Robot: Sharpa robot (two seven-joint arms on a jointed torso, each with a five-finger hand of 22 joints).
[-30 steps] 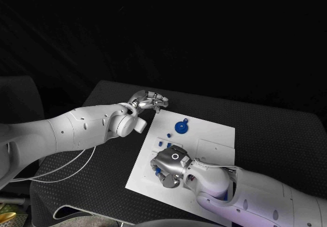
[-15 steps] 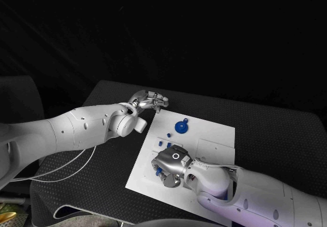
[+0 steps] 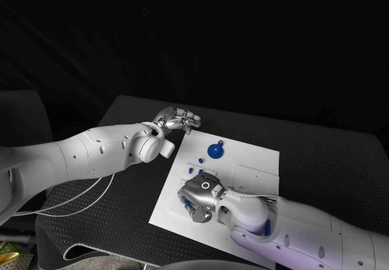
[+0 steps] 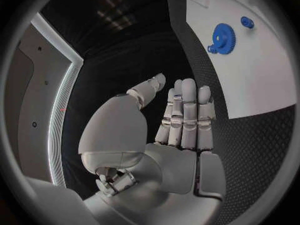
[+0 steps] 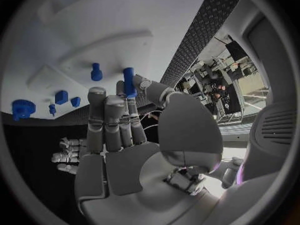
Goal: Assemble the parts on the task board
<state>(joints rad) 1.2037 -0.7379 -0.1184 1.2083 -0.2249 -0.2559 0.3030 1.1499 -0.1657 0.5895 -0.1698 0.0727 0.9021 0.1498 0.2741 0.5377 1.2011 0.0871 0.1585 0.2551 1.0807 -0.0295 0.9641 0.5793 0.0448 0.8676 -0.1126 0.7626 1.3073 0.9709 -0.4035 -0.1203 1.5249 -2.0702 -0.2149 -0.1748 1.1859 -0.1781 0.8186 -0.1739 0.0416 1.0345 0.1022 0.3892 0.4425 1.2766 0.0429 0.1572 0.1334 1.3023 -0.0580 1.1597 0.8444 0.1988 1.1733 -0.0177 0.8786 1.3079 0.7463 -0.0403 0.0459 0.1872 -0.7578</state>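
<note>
Right hand's fingers (image 5: 115,120) held close together and nearly straight, thumb bent in against them, a blue peg (image 5: 129,82) pinched upright between thumb and fingertip. Right hand (image 3: 200,198) low over the near left part of the white task board (image 3: 255,163), palm turned down toward it. Just past the pinched peg in the right wrist view, a second blue peg (image 5: 96,72) standing upright in the board beside a raised white ledge. Farther along the board, two small blue blocks (image 5: 61,96) side by side, and beyond them a blue gear (image 5: 22,108) near the board's far edge.

Left hand's fingers (image 4: 186,112) straight and pressed side by side, thumb angled off a little, nothing between them. Left hand (image 3: 178,120) hanging above the black table (image 3: 130,112), just off the board's far left corner, not touching it. Same blue gear (image 4: 222,36) in the left wrist view lying flat on the board, a small blue piece (image 4: 247,21) near it.

From the head camera, the gear (image 3: 215,150) on the board's far left part, small blue bits (image 3: 199,162) between it and the right hand. Board flat in the middle of the table.
</note>
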